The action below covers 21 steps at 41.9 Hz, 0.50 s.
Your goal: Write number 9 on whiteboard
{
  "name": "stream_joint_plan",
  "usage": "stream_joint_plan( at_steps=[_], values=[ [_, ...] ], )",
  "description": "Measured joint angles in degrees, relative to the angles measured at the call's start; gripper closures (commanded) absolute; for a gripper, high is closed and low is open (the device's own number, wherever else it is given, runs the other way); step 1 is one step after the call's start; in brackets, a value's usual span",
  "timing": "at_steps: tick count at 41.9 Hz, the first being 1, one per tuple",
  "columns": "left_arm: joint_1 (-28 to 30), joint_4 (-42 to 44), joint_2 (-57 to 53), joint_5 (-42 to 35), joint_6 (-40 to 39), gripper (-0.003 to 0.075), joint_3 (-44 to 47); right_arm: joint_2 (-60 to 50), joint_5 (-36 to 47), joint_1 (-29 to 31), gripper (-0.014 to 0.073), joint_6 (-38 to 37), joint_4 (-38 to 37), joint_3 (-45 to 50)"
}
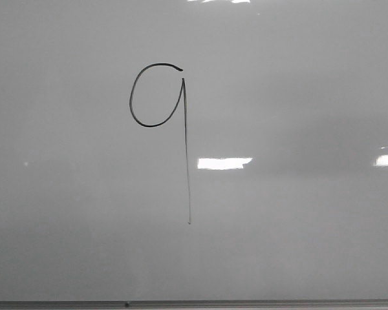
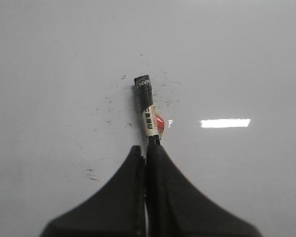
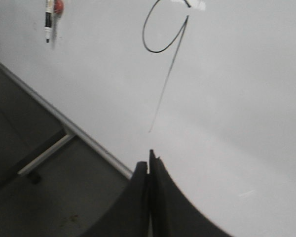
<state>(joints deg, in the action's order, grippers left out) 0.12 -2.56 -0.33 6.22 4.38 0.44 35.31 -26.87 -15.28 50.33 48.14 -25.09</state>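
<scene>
The whiteboard [image 1: 297, 226] fills the front view, and no gripper shows there. The number 9 [image 1: 186, 155] is drawn on it in thin black line, an oval loop with a long straight stem. It also shows in the right wrist view [image 3: 167, 79]. A marker [image 2: 148, 111] with a black cap and white label lies on the board, its near end just at my left gripper's [image 2: 147, 148] tips. The left jaws are pressed together, too narrow to hold it. My right gripper [image 3: 148, 160] is shut and empty, just off the end of the stem.
The board's grey metal edge strip [image 1: 194, 302] runs along the near side and shows in the right wrist view [image 3: 89, 143], with dark floor and a pale bar [image 3: 44, 155] beyond. A small red thing [image 2: 160, 123] sits beside the marker. Faint ink specks [image 2: 91, 173] dot the board.
</scene>
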Motion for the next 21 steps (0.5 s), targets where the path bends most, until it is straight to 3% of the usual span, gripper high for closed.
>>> stream_joint_plan(
  at_steps=[6, 13, 21],
  values=[
    [0.0, 0.0, 0.0, 0.0, 0.0, 0.0739, 0.0, -5.0, 9.7, 0.0, 0.0661, -7.4, -9.3, 3.5],
    [0.0, 0.0, 0.0, 0.0, 0.0, 0.0739, 0.0, -14.7, 22.4, 2.1, 0.0661, -22.4, -23.7, 13.1],
    [0.0, 0.0, 0.0, 0.0, 0.0, 0.0739, 0.0, -26.2, 28.7, 10.2, 0.0661, -32.7, -28.7, 24.8]
  ],
)
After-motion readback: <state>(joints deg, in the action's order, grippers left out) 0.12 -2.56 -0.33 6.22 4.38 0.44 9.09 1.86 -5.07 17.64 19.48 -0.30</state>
